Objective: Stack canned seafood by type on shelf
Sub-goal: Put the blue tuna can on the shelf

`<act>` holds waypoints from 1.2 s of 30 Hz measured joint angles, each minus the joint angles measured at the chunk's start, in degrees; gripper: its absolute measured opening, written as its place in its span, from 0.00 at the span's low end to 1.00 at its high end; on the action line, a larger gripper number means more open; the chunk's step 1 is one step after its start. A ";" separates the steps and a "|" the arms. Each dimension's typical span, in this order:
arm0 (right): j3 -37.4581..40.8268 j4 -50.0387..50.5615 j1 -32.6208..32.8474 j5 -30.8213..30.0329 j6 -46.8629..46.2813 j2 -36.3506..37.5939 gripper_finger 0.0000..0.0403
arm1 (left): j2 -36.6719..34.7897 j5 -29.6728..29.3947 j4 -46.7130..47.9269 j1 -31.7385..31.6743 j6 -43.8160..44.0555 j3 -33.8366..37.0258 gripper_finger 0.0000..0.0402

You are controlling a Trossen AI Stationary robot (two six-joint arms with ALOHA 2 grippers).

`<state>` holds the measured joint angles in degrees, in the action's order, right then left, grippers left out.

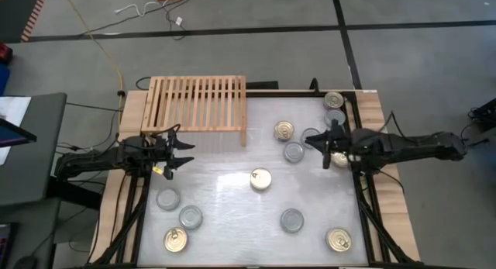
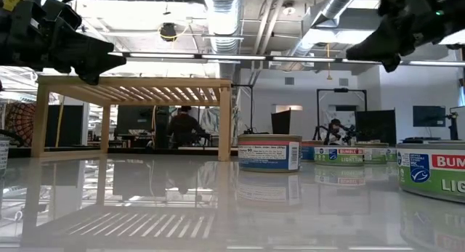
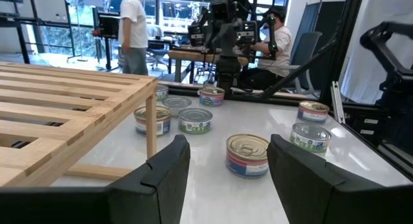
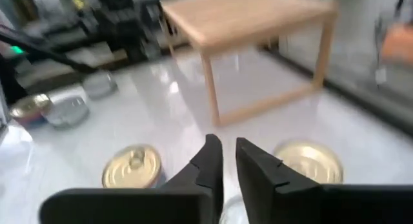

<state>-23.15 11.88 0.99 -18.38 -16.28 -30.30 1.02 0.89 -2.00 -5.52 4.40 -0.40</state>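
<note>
At the left edge of the white tabletop (image 1: 232, 222) the left gripper (image 1: 180, 153) hung just in front of the low light-wood slatted shelf (image 1: 198, 103), its two dark fingers (image 3: 164, 175) standing well apart with nothing between them. The shelf sat at the table's far left corner, and its slatted top carried no tins. Near the left front corner lay three short round tins: two silver-grey-topped ones (image 1: 168, 198) side by side and a gold pull-tab one (image 1: 175, 239) closest to the edge. Toward the middle, a lone gold-topped tin (image 1: 261, 179) stood by itself. Beyond it, just right of the shelf, a gold tin (image 1: 284, 130) and a grey tin (image 1: 294, 152) sat close together, with another grey tin (image 1: 292, 219) well nearer the front. Over on the right, the right gripper (image 1: 322, 147) was poised above the table beside that cluster, its fingers (image 4: 206, 162) drawn nearly together with only a thin slit left, gripping nothing. Two more tins (image 1: 334, 101) sat in the far right corner, and a gold-topped one (image 1: 339, 239) near the front right.
</note>
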 joint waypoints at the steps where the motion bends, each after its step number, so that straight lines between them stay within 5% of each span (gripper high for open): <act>1: -1.64 2.38 0.00 -0.02 -2.64 -2.06 0.15 | 0.00 0.00 -0.02 0.02 0.49 -0.02 0.50; 10: -12.15 19.15 2.67 0.00 -22.19 -18.50 0.03 | 0.00 -0.19 -0.28 0.02 7.59 -0.01 0.50; 18: -17.05 24.79 8.75 0.07 -32.20 -29.09 0.06 | 1.21 -0.77 -0.18 1.82 11.96 -0.02 0.45; 36: -19.72 25.07 11.67 0.07 -34.88 -34.60 0.06 | 21.91 -20.37 -2.05 18.97 13.17 -9.03 0.37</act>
<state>-42.87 36.95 12.67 -18.31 -51.16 -64.90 22.93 -19.48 -4.05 13.45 17.58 -9.43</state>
